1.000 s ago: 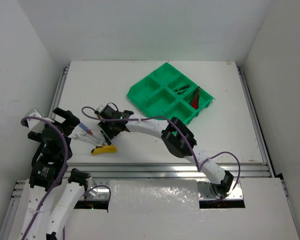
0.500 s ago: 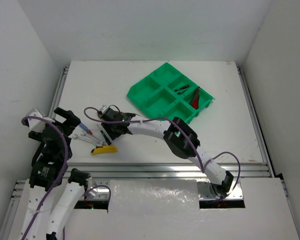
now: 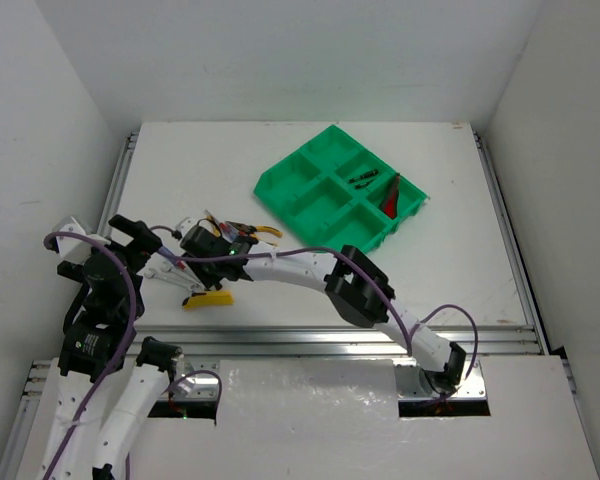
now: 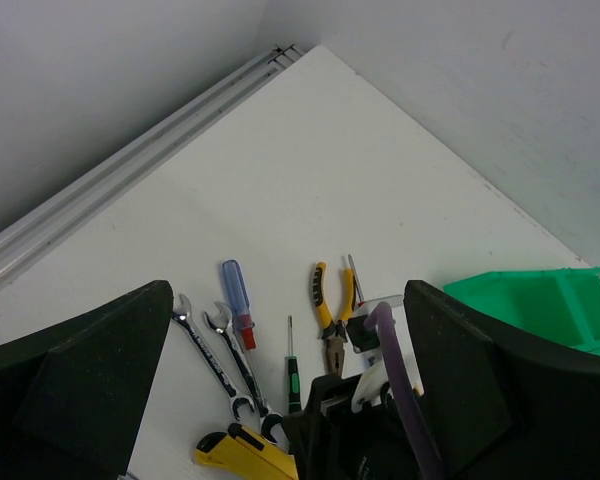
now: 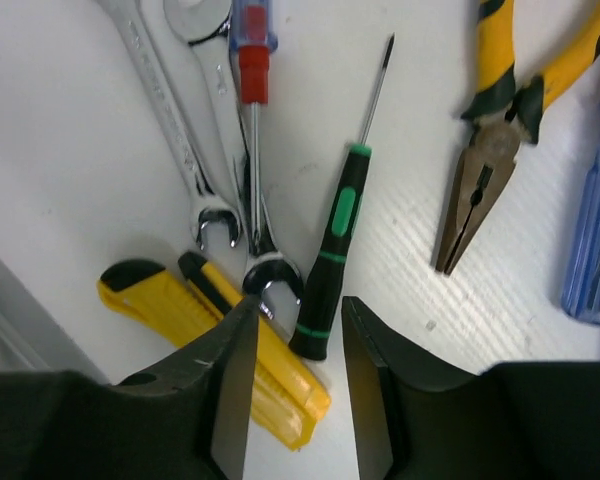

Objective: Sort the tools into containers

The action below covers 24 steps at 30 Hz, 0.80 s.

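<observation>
**Tool state.** My right gripper (image 5: 298, 335) has its jaws parted and holds nothing. Its fingers (image 5: 230, 400) stand either side of the butt of the green-handled screwdriver (image 5: 332, 240), with no contact that I can make out. My left gripper (image 3: 132, 232) is spread wide and empty, raised over the left side of the table (image 3: 450, 260).

**Location.** The screwdriver lies flat in the loose cluster of tools at the near-left of the table, well apart from the green tray (image 3: 298, 160).

**Hazards, in my judgement.**
- The open end of a wrench (image 5: 268, 262) sits just beside the handle. The yellow utility knife (image 5: 285, 380) runs under the finger on the left of the wrist view. Closing from this stance could pinch either one with the screwdriver (or shove the knife aside).
- The grip would fall on the very end of the handle. With so much length ahead of the jaws, the tip may droop or swing on the lift, and a round handle may roll out.

**Orientation.** The long axis runs nearly straight away from my wrist, leaning slightly right in the wrist view. The tip is at the far end and the butt is between the fingers.
</observation>
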{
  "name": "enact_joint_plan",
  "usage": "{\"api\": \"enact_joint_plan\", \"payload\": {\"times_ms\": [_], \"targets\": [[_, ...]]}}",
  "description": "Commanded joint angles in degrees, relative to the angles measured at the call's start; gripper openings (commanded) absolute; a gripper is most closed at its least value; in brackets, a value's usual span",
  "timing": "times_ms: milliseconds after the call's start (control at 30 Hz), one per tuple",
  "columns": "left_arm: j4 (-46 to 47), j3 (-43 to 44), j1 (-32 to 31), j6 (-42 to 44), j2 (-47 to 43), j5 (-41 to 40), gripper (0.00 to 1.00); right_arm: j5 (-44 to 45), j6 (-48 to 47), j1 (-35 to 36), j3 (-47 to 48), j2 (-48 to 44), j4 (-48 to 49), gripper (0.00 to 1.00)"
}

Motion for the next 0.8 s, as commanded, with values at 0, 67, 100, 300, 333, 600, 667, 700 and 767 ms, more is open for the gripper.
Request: {"api": "enact_joint_plan", "payload": {"times_ms": [0,67,100,300,333,600,667,700,767], "targets": [[2.3,0.6,0.7,0.7,-0.1,0.5,1.0,1.8,-0.8,-0.6,4.0,3.1,-1.5,0.38],[2.2,0.7,0.6,0.7,-0.2,0.7,1.0,2.1,-0.9,-0.6,5.3,5.0,-2.1,0.38],[2.2,0.6,0.6,0.7,-0.3,0.8,1.0,2.2,-0.9,-0.7,5.5,5.4,-2.2,0.38],[2.2,0.6,0.6,0.8,-0.5,0.9,1.0,2.9,-0.8,-0.8,5.0,7.3,-2.8,0.33],[2.2,0.6,0.7,0.8,-0.5,0.9,1.0,2.9,-0.7,-0.9,4.0,7.1,-2.8,0.27],[2.3,0.5,0.7,0.8,-0.4,0.9,1.0,1.1,-0.8,-0.9,-11.5,-6.9,5.4,0.09],[2.3,0.5,0.6,0.8,-0.5,0.8,1.0,1.8,-1.8,-1.0,-15.1,-13.1,6.8,0.07],[2.2,0.5,0.6,0.8,-0.5,0.7,1.0,2.2,-2.1,-1.1,-16.5,-15.1,7.3,0.08],[2.2,0.5,0.6,0.8,-0.5,0.8,1.0,3.3,-2.8,-1.9,-20.4,-21.6,8.5,0.08]]}}
